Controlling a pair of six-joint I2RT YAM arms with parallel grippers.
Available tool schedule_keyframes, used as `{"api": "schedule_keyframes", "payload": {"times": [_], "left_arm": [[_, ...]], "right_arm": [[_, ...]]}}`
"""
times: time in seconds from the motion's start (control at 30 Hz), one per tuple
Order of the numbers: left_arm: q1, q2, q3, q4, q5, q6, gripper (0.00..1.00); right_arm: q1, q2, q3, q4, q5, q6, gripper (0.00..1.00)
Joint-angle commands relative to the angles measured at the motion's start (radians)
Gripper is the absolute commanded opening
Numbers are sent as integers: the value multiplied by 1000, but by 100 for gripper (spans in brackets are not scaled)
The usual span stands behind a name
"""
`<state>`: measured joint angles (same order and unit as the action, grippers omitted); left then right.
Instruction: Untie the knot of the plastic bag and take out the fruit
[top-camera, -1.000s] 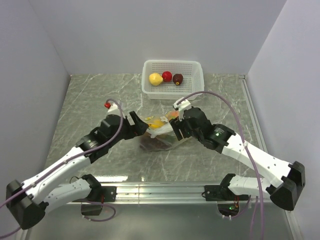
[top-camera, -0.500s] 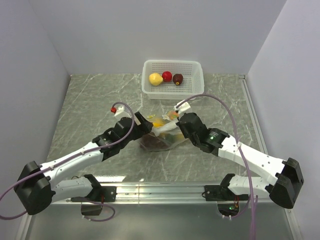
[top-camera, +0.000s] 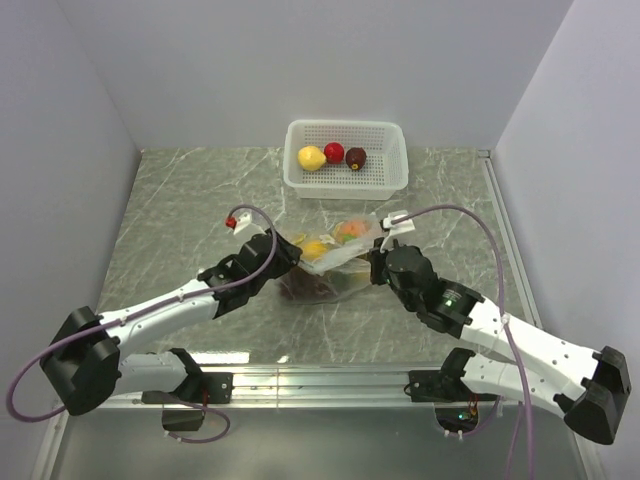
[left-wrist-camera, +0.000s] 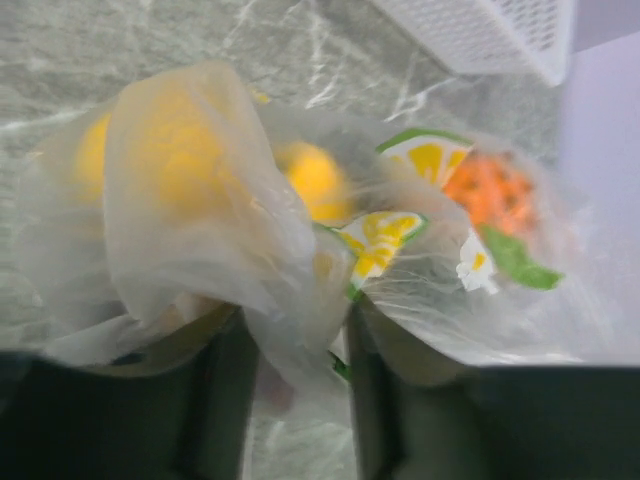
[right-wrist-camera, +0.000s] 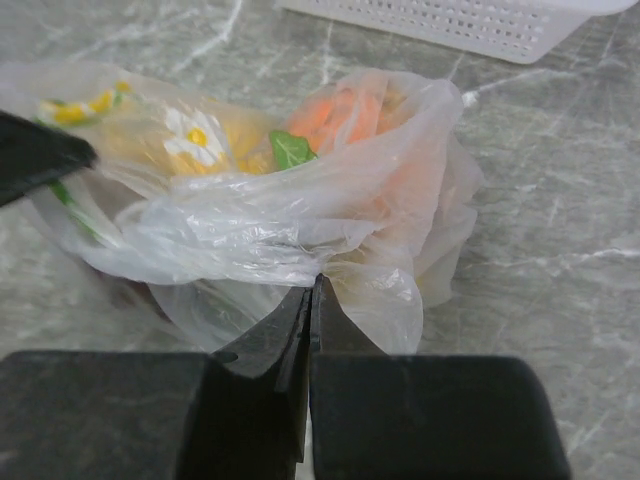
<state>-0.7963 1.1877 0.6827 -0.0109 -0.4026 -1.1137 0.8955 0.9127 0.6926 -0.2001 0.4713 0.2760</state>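
The plastic bag (top-camera: 330, 262) lies mid-table between both arms, with the fruit inside: a round yellow one (left-wrist-camera: 310, 180), an orange knobbly one (left-wrist-camera: 490, 190) and something dark underneath. My right gripper (top-camera: 372, 262) is shut, its tips (right-wrist-camera: 312, 285) pinching the film at the bag's right side (right-wrist-camera: 270, 225). At the bag's left side, my left gripper (top-camera: 290, 258) stands partly open. Its fingers (left-wrist-camera: 300, 330) straddle a hanging fold of the bag (left-wrist-camera: 200, 200), with a gap still between them.
A white basket (top-camera: 345, 125) stands at the back, holding a yellow fruit (top-camera: 311, 158), a red one (top-camera: 334, 152) and a dark one (top-camera: 356, 158). Its corner (left-wrist-camera: 480, 35) shows just beyond the bag. Grey walls close in the marble table on three sides.
My right gripper has shut on the bag's film and its arm has turned. My left gripper has pushed in around a fold and narrowed. The bag's top has stayed about where it was.
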Motion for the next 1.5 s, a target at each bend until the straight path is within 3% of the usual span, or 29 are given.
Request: {"api": "schedule_keyframes", "payload": {"times": [0.0,0.1,0.13,0.27,0.47,0.63,0.67,0.7,0.73,0.77,0.8,0.83,0.87,0.97,1.13,1.23,1.33,1.47], "left_arm": [[-6,33,24,-26,-38,-15,40],[-6,35,32,-76,-50,5,18],[-6,21,32,-118,-67,21,12],[-3,-52,-4,-202,-97,95,3],[48,-168,-29,-331,-79,236,1],[114,-249,-49,-394,-53,275,2],[115,-264,-52,-387,-36,288,7],[117,-281,-49,-359,19,302,11],[117,-310,-46,-347,42,314,15],[117,-324,-32,-334,68,351,28],[117,-336,-20,-319,83,373,36],[115,-362,-5,-320,102,393,46],[117,-373,29,-324,105,434,67],[115,-407,113,-342,140,535,95],[114,-398,215,-363,262,675,99],[98,-358,236,-345,393,716,95],[31,-289,262,-325,472,732,91],[-81,-232,261,-262,475,764,89]], "right_arm": [[-1,-49,-15,65,7,55,0],[-46,-78,-25,24,41,113,0],[-113,-87,-28,5,43,173,0],[-334,-168,-73,-38,-55,319,0],[-599,-218,-166,-12,-287,503,0],[-664,-196,-225,45,-469,531,1],[-659,-190,-219,50,-502,499,7],[-652,-187,-185,32,-529,465,24],[-641,-186,-159,6,-539,394,33],[-626,-189,-131,-24,-530,355,41],[-607,-195,-102,-88,-516,317,55],[-568,-201,-40,-122,-501,240,60],[-544,-213,-6,-154,-473,203,63],[-439,-206,120,-248,-424,62,70],[-317,-60,310,-367,-424,-125,72],[-247,26,404,-420,-340,-191,72],[-204,83,461,-409,-367,-245,71],[-176,159,492,-381,-437,-331,73]]}}
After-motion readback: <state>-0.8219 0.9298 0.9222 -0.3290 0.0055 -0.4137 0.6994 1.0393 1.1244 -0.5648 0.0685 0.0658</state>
